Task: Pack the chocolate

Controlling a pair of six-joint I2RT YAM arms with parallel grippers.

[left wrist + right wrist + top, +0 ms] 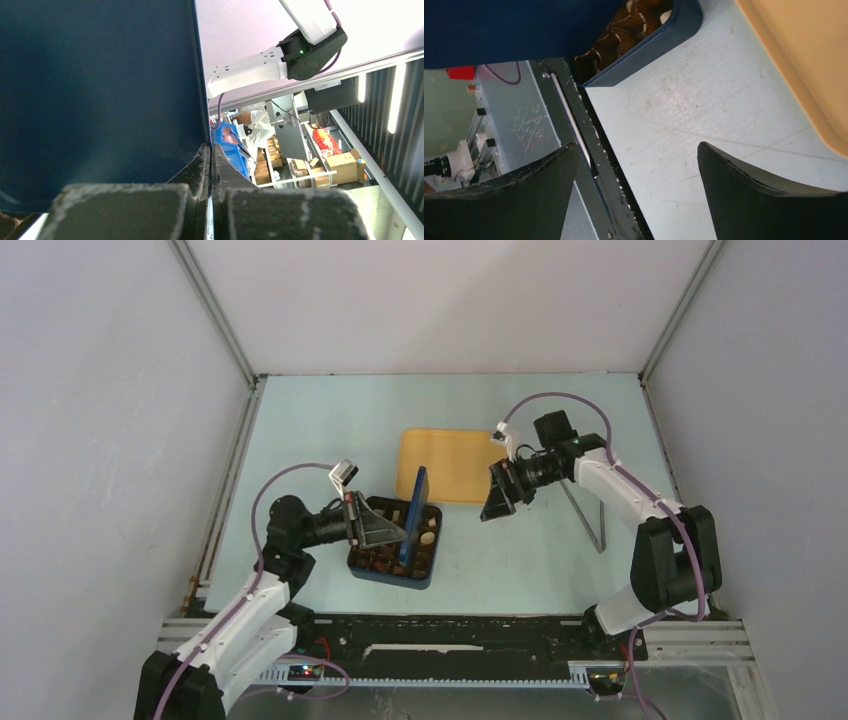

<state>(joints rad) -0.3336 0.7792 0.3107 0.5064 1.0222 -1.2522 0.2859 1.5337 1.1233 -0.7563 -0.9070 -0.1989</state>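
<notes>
The left gripper (400,533) is closed on the blue lid (412,514), held upright over the box (368,566). Lower it level. The right gripper (497,502), at 3 o'clock, is open and empty.

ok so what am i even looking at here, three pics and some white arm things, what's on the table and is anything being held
These are two white robot arms bolted at the near edge of a pale table, each ending in a two-finger claw. The wide picture looks down from above and behind them. The other two come from small cameras on the wrists, so each shows its own black fingers up close.

On the table sits a dark blue box with a brown gridded insert holding small brown and cream chocolate pieces. Behind it lies a flat yellow tray.

The left claw is shut on the box's dark blue lid, holding it up on edge over the box. That lid fills most of the left wrist picture.

The right claw is open and holds nothing. It hangs above the table to the right of the box.
</notes>
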